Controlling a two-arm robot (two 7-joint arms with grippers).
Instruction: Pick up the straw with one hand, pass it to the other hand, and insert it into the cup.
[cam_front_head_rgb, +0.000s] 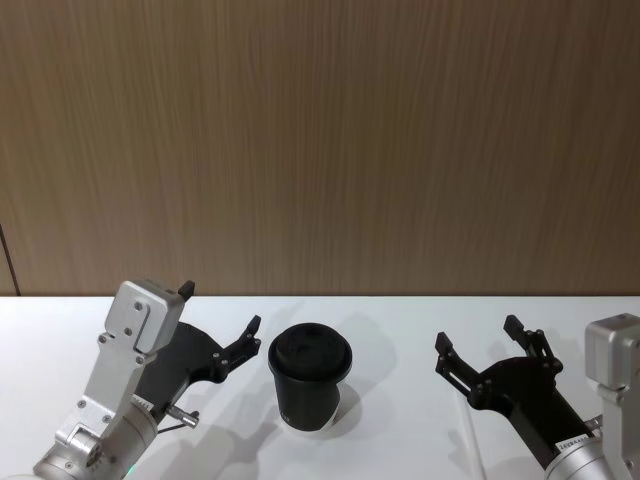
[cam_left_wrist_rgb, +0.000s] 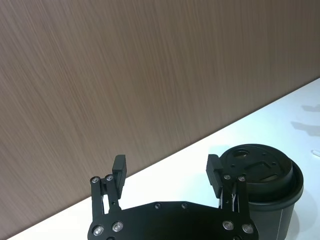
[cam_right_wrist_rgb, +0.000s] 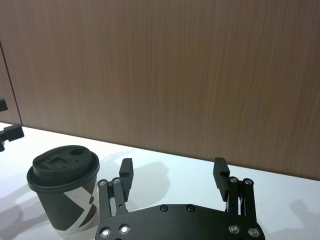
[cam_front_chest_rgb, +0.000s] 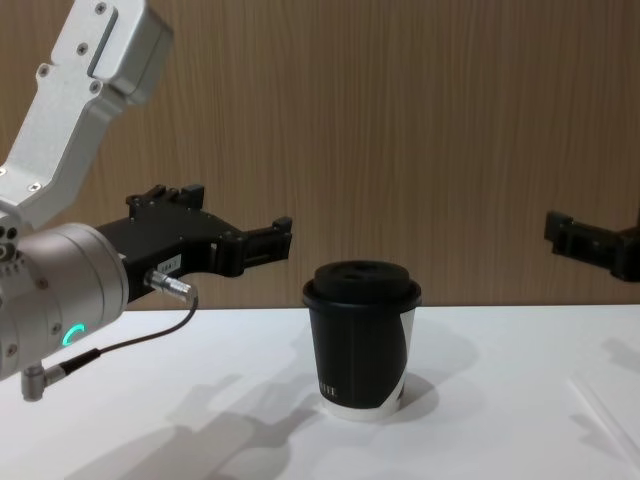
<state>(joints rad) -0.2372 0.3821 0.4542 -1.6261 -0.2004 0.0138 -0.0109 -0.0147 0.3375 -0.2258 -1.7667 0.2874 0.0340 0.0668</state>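
Note:
The black cup (cam_front_head_rgb: 310, 385) with its domed lid stands on the white table, between my two arms. Its side carries a white wedge (cam_right_wrist_rgb: 80, 207). The thin white straw (cam_front_chest_rgb: 603, 408) lies flat on the table to the cup's right, below my right gripper (cam_front_head_rgb: 478, 335). That gripper hovers open and empty, right of the cup (cam_right_wrist_rgb: 65, 195). My left gripper (cam_front_head_rgb: 220, 307) is open and empty too, raised just left of the cup's lid (cam_left_wrist_rgb: 260, 167). In the chest view the left gripper (cam_front_chest_rgb: 235, 235) sits on a silver wrist with a green glowing ring.
A wood-panelled wall rises right behind the white table (cam_front_head_rgb: 400, 320). A dark cable (cam_front_chest_rgb: 130, 340) hangs from the left wrist above the tabletop. There is bare table in front of the cup and on both sides of it.

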